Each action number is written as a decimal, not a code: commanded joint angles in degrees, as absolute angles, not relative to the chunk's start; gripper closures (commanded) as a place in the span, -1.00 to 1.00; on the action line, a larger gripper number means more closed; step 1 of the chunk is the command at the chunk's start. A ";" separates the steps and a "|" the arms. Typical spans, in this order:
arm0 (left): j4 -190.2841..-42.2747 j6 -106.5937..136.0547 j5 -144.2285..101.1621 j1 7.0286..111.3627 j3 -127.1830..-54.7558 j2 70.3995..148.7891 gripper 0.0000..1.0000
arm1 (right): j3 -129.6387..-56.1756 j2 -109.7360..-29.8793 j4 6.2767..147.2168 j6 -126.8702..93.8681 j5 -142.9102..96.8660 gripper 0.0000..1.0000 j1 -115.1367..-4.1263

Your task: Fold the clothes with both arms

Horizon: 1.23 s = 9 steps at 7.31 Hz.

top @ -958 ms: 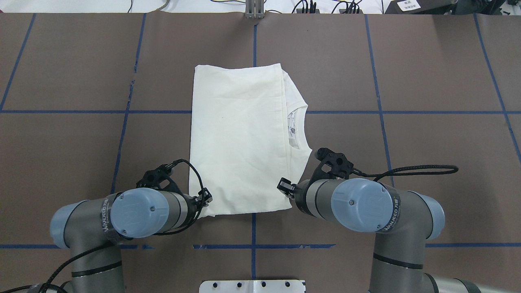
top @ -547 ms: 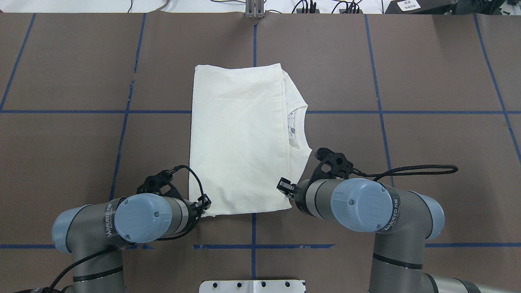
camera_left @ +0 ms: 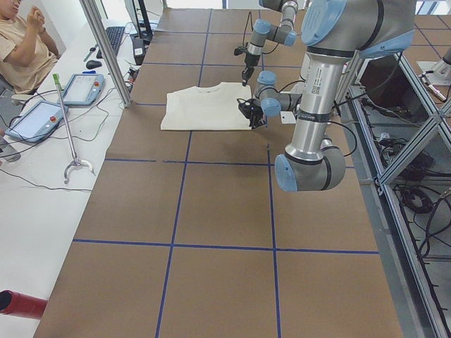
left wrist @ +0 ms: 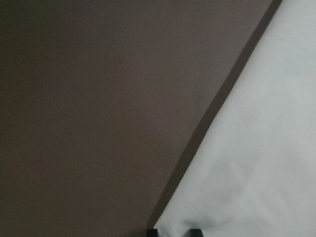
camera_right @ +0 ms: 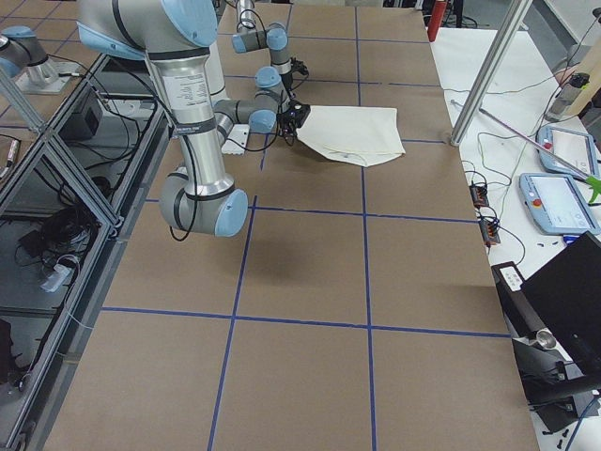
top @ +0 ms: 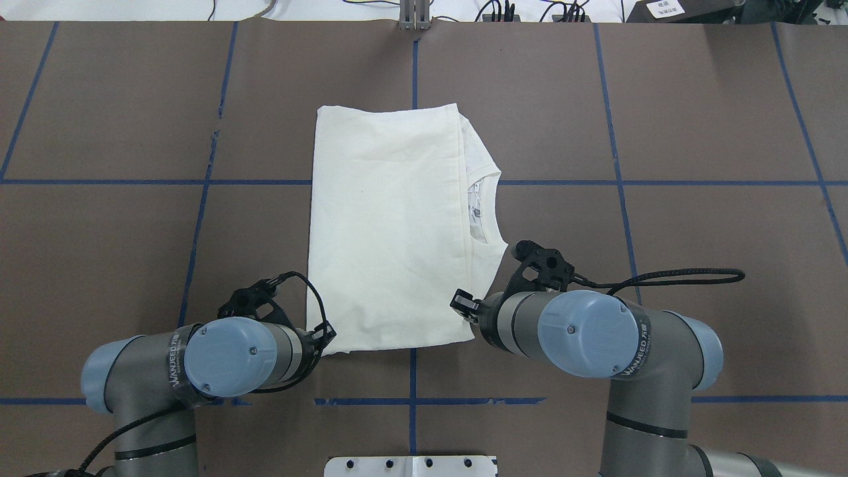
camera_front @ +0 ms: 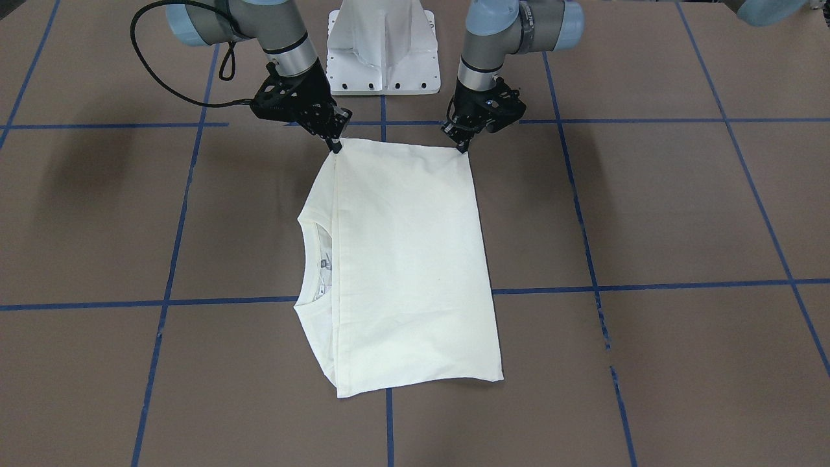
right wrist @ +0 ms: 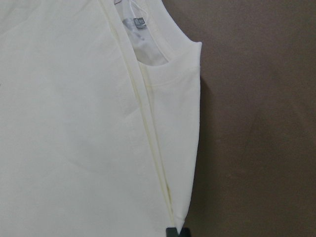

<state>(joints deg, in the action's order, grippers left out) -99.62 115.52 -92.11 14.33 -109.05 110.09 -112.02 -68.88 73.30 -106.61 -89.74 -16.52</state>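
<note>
Lying on brown table [top: 99, 252], folded shirt [top: 384, 225], blue tape gridlines [top: 132, 181], white desk [camera_left: 28, 225] alongside.

- This is a robotics lab: a left arm [top: 225, 354] and a right arm [top: 589, 331], both silver-grey tubular robot arms with light blue joint caps, rise from a white pedestal base [camera_front: 382, 45]. The base stands at one long edge of a broad brown-covered desk [camera_front: 648, 207].
- Blue tape lines [camera_front: 648, 285] divide the desk's top into a grid of large rectangles.
- A bare aluminium post [camera_left: 106, 53] stands at the desk's opposite long edge.
- Open aluminium framing [camera_left: 386, 211] holding loose black cables [camera_left: 416, 199] runs behind the desk on the pedestal's side.
- Beyond the desk's opposite edge, a white side desk [camera_left: 35, 211] carries grey tablet-like control pendants [camera_left: 82, 88] and a black keyboard [camera_left: 116, 36]. A person [camera_left: 21, 42] sits there.
</note>
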 commanded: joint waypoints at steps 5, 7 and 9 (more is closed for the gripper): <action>-98.71 115.84 -92.46 14.06 -115.10 110.22 1.00 | -114.94 -71.17 73.39 -106.70 -89.74 1.00 -16.61; -89.86 116.01 -94.38 12.84 -127.29 110.30 1.00 | -123.18 -77.66 73.21 -109.48 -92.88 1.00 -14.78; -88.68 117.33 -94.92 12.30 -132.60 110.65 1.00 | -130.40 -79.80 73.30 -111.53 -93.16 1.00 -13.71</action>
<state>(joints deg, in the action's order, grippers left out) -89.69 116.86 -94.51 12.54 -128.83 110.44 -126.21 -78.46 73.29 -110.48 -92.85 -14.22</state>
